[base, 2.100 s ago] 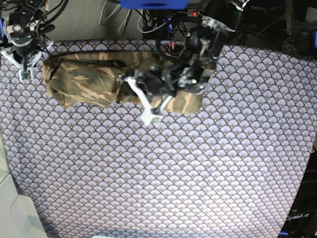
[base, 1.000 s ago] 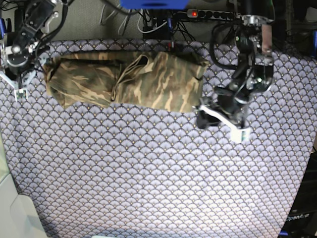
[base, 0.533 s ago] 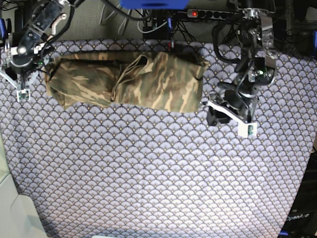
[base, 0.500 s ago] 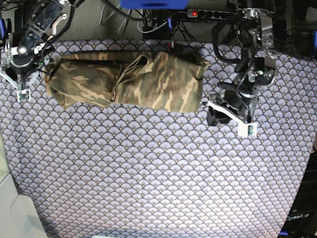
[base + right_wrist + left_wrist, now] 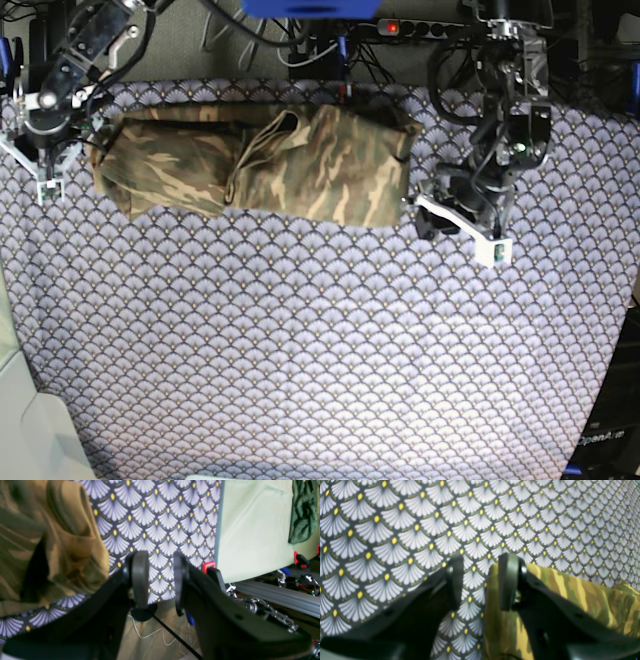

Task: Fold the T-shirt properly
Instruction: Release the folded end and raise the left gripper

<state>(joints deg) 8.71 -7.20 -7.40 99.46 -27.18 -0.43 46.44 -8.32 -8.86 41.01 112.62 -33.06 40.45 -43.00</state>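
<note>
The T-shirt (image 5: 255, 170) lies as a long folded band along the far edge of the surface (image 5: 320, 350), its long axis running side to side in the base view. I have one tool at each short end. The left tool (image 5: 480, 580) stands partly parted and empty, one jaw over the cloth's end hem, the other over bare surface, so the shirt lies directly beside it. The right tool (image 5: 157, 580) is also partly parted and empty, just off the opposite end. I judge the left arm nearer; the next fold should bring one end across toward the other.
</note>
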